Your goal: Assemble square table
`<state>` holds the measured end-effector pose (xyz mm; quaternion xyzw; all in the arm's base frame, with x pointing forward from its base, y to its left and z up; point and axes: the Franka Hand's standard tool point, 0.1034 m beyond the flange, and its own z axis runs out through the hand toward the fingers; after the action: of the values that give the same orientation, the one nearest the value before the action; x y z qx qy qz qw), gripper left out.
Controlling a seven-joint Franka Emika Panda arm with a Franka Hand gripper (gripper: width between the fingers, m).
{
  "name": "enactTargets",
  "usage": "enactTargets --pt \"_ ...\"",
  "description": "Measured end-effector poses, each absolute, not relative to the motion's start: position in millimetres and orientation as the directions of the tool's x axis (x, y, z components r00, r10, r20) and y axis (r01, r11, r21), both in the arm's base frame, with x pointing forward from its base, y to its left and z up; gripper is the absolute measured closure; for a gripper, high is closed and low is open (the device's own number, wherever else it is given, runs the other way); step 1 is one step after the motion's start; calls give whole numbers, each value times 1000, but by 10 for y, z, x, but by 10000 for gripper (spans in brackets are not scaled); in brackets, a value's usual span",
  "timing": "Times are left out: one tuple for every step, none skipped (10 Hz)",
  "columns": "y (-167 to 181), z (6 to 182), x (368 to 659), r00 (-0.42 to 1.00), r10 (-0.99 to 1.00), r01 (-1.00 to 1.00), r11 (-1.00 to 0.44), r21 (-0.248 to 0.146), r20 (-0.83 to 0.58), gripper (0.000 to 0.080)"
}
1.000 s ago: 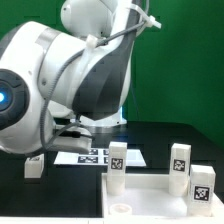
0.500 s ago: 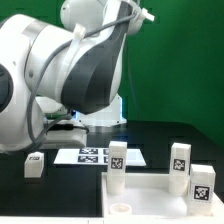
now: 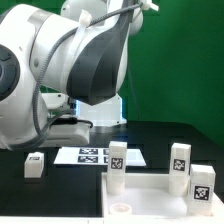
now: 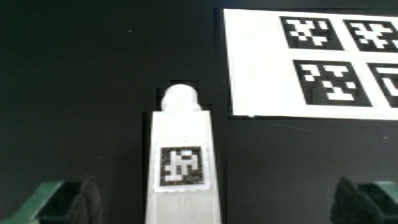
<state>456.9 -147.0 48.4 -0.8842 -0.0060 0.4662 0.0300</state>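
Leg (image 4: 180, 160) lies flat on the black table, near the marker board's (image 4: 317, 60) corner and centred under the gripper (image 4: 210, 203), whose jaws stand wide apart. Descending straight and closing squarely across its sides should keep it from twisting.

A white leg (image 4: 182, 160) lies lengthwise on the black table (image 4: 89, 70), its rounded peg end pointing past the marker board's left side. 1 black-and-white tag sits on the leg's upper face. The board shows 4 tags, some cut by the frame. 2 dark fingertips (image 4: 57, 203) of the gripper (image 4: 214, 203) stand wide apart, flanking the leg without touching it.
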Motion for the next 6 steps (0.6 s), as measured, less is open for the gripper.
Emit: enactTargets --pt "-1463 402 4556 580 43 -7 -998 -58 -814 150" --pt "-1459 332 4517 584 44 -4 -998 -57 -811 150" --pt "-1471 269 4462 574 30 -17 -999 -49 -818 150" --pt "-1506 202 4397 560 10 -34 -999 -35 -828 150" --pt "-1519 157 4327 546 -6 -47 -999 -23 -838 150" --pt "-1517 122 4250 528 -35 -66 -998 0 -849 150"
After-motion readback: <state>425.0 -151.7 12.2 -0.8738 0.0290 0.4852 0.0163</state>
